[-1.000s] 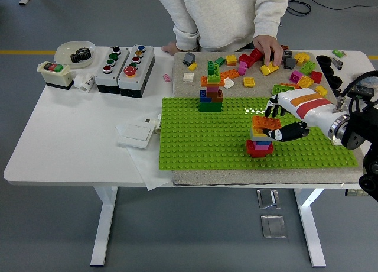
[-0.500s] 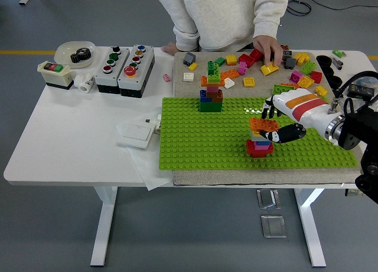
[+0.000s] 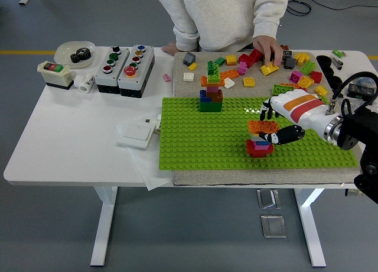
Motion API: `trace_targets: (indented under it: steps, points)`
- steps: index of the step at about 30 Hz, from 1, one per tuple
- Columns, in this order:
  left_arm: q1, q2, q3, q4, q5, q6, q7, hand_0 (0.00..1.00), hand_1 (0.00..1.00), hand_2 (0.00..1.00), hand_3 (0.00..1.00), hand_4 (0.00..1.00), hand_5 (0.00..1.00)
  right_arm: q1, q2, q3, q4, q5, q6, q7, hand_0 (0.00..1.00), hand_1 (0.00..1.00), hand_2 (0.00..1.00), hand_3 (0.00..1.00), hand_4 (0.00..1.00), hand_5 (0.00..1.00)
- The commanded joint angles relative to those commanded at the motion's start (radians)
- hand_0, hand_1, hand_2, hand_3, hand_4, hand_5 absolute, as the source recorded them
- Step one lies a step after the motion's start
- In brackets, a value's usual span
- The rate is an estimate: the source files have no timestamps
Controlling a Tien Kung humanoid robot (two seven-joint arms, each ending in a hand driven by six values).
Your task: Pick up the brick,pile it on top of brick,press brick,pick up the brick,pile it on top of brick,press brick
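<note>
Looking at the right hand (image 3: 277, 123), you see it reach in from the right over the green baseplate (image 3: 195, 148), with its fingers (image 3: 269, 113) closed around an orange brick (image 3: 263, 126). The brick sits on top of the small stack (image 3: 258, 145), whose base is red with pink and blue layers above. The dark thumb lies on the near side of the brick and the other fingers on the far side. I judge that this grip keeps the brick level over the studs so you can press it down. I cannot tell if it is already fully seated.

The left hand is not in view.

Further back on the baseplate stands a taller tower (image 3: 211, 90), well apart from your stack, so it does not block the way. Behind the plate, many loose bricks (image 3: 298, 68) lie on the grey mat. A person's hand (image 3: 269, 49) rests among them, touching a yellow piece. If you go there for the next brick, this hand may be in your way. On the left of the surface are two button boxes (image 3: 126, 62) and a white bowl (image 3: 74, 49), far from the work.
</note>
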Motion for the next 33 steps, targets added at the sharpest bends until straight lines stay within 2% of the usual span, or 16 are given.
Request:
trace_targets:
  steps: [23,33]
  points:
    - [0.000,0.000,0.008,0.000,-0.004,0.000,-0.002,0.787,0.733,0.637,0.558,0.583,0.602,-0.004,-0.005,0.012,-0.031,0.002,-0.002,0.016,0.566,0.521,0.550,0.498,0.751,0.363]
    - [-0.002,-0.001,0.004,0.000,-0.001,0.000,-0.002,0.787,0.732,0.635,0.558,0.584,0.603,-0.002,-0.007,0.014,-0.024,0.006,0.007,0.027,0.566,0.533,0.561,0.497,0.755,0.365]
